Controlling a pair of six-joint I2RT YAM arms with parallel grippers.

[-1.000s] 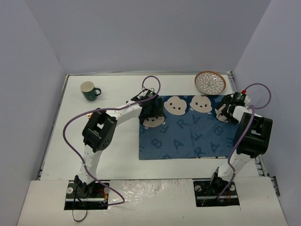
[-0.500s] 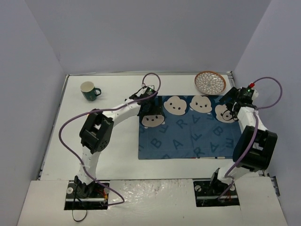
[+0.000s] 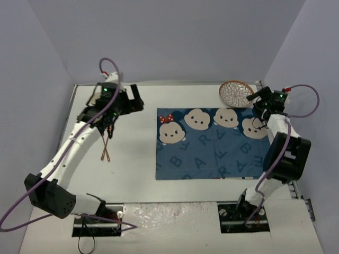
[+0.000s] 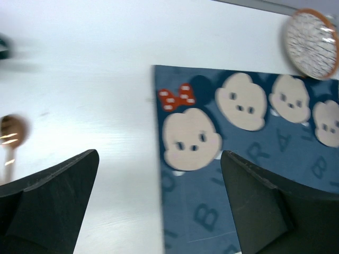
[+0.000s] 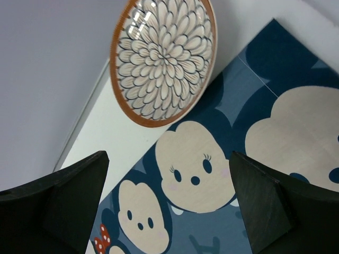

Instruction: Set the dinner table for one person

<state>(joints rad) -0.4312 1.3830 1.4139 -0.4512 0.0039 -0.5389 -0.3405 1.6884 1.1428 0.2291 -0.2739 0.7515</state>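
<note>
Both claws wide open, empty, over the dinner table (image 3: 132, 164)
The left gripper (image 4: 159, 154) and right gripper (image 5: 168, 156) hold nothing; the table fills mid-frame. The left wrist view is blurred, its copper spoon (image 4: 10, 131) partly cut off at left edge. Versus half a second ago, the left arm now sits upper left, hiding the mug and uncovering the mat (image 3: 212, 151) corner.

top camera looks down from behind; 2 wrist cameras (closer) share the mat (image 3: 212, 153).
</note>
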